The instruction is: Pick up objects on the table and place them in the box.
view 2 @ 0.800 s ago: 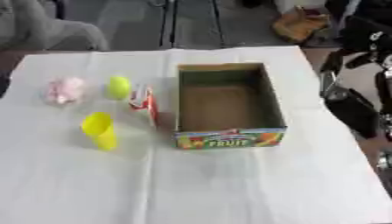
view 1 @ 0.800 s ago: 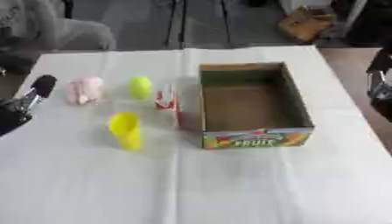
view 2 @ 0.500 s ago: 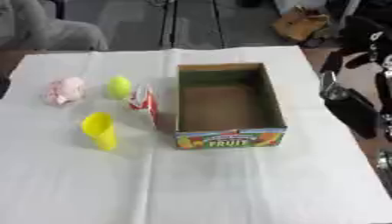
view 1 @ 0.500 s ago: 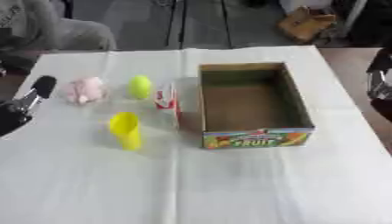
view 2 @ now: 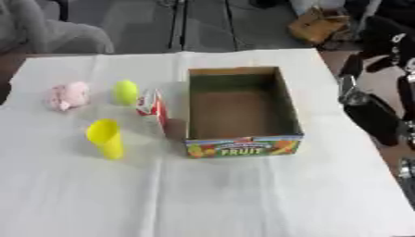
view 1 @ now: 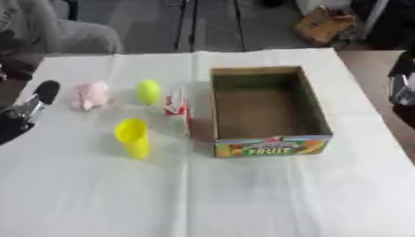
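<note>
An open cardboard box [view 1: 272, 144] with a FRUIT label on its front stands right of the table's middle, and its inside looks bare. A red and white carton [view 1: 176, 104] stands a little left of the box. Left of the carton are a yellow-green tennis ball [view 1: 147, 91] and a pink soft thing [view 1: 88, 95]. Nearer to me is a yellow cup [view 1: 133, 137]. My left hand [view 1: 29, 107] rests open at the table's left edge, holding nothing. Off the right edge my right hand [view 2: 370, 114] hangs open with its fingers pointing somewhat up, apart from the box.
A white cloth [view 1: 203, 194] covers the table, with bare cloth in front of the box and cup. Beyond the far edge are a grey-clad person [view 1: 57, 32] at the upper left and a brown carton on the floor [view 1: 324, 23].
</note>
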Robot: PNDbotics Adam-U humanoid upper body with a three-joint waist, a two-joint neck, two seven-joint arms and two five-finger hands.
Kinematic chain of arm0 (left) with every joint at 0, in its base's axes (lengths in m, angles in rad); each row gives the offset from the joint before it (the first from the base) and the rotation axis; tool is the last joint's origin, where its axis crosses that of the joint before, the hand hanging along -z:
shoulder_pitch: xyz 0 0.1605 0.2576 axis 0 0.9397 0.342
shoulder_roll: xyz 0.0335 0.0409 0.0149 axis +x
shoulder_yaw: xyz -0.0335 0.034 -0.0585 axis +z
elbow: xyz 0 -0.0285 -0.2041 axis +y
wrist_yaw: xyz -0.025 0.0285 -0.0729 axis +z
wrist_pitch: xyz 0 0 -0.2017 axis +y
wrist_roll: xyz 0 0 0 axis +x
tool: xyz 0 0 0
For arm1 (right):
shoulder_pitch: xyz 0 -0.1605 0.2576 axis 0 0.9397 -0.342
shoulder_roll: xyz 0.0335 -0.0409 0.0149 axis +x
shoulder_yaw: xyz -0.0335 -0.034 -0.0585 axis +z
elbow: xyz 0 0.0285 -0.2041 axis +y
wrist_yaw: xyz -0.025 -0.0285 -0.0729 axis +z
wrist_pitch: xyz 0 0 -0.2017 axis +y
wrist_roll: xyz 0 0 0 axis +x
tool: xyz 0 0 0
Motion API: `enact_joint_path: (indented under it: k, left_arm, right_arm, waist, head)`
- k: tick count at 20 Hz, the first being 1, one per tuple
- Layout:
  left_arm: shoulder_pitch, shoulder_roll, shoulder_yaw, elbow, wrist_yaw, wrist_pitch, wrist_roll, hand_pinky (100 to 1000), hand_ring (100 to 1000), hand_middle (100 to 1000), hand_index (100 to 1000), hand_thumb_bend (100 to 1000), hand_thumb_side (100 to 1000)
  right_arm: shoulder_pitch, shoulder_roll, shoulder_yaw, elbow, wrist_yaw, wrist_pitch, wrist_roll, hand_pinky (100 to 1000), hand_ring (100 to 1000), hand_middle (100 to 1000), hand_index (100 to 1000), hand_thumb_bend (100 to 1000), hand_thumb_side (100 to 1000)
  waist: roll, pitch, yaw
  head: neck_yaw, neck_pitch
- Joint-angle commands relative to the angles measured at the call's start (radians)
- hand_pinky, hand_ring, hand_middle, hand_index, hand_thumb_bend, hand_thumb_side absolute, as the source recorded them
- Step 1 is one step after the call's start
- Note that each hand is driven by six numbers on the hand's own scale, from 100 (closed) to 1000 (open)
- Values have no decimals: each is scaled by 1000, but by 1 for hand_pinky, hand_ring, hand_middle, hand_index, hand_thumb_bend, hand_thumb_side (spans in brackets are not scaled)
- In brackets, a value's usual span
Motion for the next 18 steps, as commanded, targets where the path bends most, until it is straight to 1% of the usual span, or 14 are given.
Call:
enact_joint_path:
  k: [1,4,5,8,9,10,11,12,14,15,17,18]
  left_arm:
    - [-4,21,0,-16,-4,-1,-8,650,672,781,929,651,445]
    - [-8,34,-7,-4,-27,14,-44,648,671,779,929,653,461]
    - [-10,41,-11,1,-36,20,-57,651,676,786,932,658,494]
    - [-23,84,-32,32,-84,37,-129,655,681,793,934,668,516]
    - [-29,101,-43,41,-101,36,-156,662,694,804,940,693,552]
    - [-41,125,-59,56,-118,32,-188,662,694,804,940,693,552]
    - [-51,143,-71,71,-131,27,-213,671,706,808,942,721,587]
    - [-64,164,-87,93,-144,19,-240,671,706,808,942,721,587]
    - [-80,181,-100,124,-157,4,-266,673,708,808,942,725,591]
    - [-89,192,-114,141,-164,-2,-282,683,718,806,938,761,618]
    - [-126,214,-159,203,-201,-21,-338,699,732,811,938,791,611]
    - [-143,222,-177,232,-227,-33,-364,699,732,811,938,791,611]
  right_arm:
    - [-7,-17,-11,-22,8,2,-3,554,651,748,915,100,297]
    - [-8,-18,-11,-22,8,2,-3,554,651,748,915,100,296]
    - [-8,-18,-11,-22,8,2,-2,554,651,748,915,100,295]
    - [-8,-19,-10,-22,8,2,0,554,651,748,915,100,296]
    - [-8,-19,-9,-22,7,1,0,554,651,748,915,100,292]
    - [-9,-20,-8,-22,7,0,2,554,651,748,915,100,292]
    - [-10,-19,-7,-22,7,0,3,554,651,748,915,100,291]
    - [-11,-19,-7,-22,6,-1,3,554,651,748,915,100,291]
    - [-12,-19,-7,-22,6,-1,3,554,651,748,915,100,292]
    - [-12,-19,-6,-22,5,-1,4,554,651,748,915,100,298]
    - [-12,-19,-4,-22,4,-1,5,554,651,748,915,100,295]
    - [-13,-19,-3,-22,4,-2,6,554,651,748,915,100,295]
  waist:
    - [1,-12,0]
    - [1,-12,-1]
    - [1,-12,-1]
    - [1,-13,-3]
    - [2,-14,-4]
    - [2,-14,-5]
    - [3,-14,-7]
    - [3,-14,-9]
    - [3,-14,-11]
    - [4,-14,-14]
    - [4,-15,-18]
    - [4,-15,-20]
  head:
    - [-2,-7]
    - [-6,-8]
    - [-6,-9]
    - [-6,-10]
    - [-6,-10]
    - [-4,-10]
    - [-3,-11]
    - [-2,-12]
    - [-1,-13]
    - [0,-14]
    - [1,-14]
    - [1,-14]
